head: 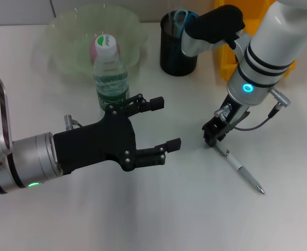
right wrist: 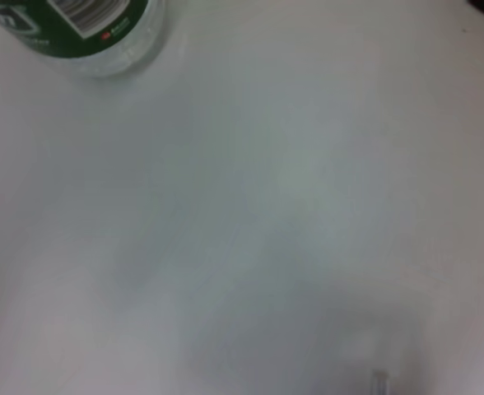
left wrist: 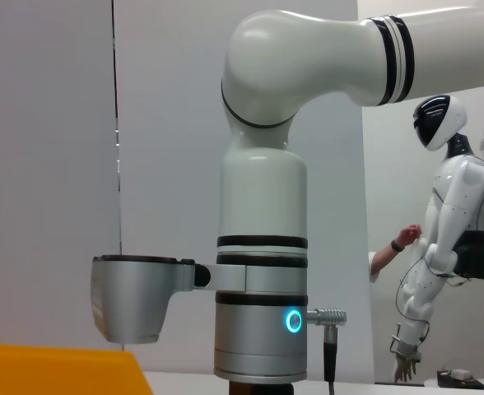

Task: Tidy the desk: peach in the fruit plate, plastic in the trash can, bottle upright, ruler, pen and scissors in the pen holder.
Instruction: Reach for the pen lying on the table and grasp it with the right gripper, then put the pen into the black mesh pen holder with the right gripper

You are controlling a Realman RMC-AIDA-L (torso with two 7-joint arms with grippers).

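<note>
The clear bottle (head: 110, 73) with a green label stands upright in front of the green fruit plate (head: 70, 31), where the pink peach (head: 94, 49) lies. My left gripper (head: 167, 124) hovers open and empty just right of the bottle. The pen (head: 242, 170) lies on the table at the right. My right gripper (head: 212, 137) is down at its upper end. Blue-handled scissors (head: 180, 17) stand in the black pen holder (head: 175, 52). The bottle's base (right wrist: 86, 33) shows in the right wrist view. Ruler and plastic are out of view.
A yellow bin (head: 227, 49) stands behind the right arm, beside the pen holder; its edge (left wrist: 53, 370) shows in the left wrist view. A white humanoid robot (left wrist: 435, 247) stands far off in the background.
</note>
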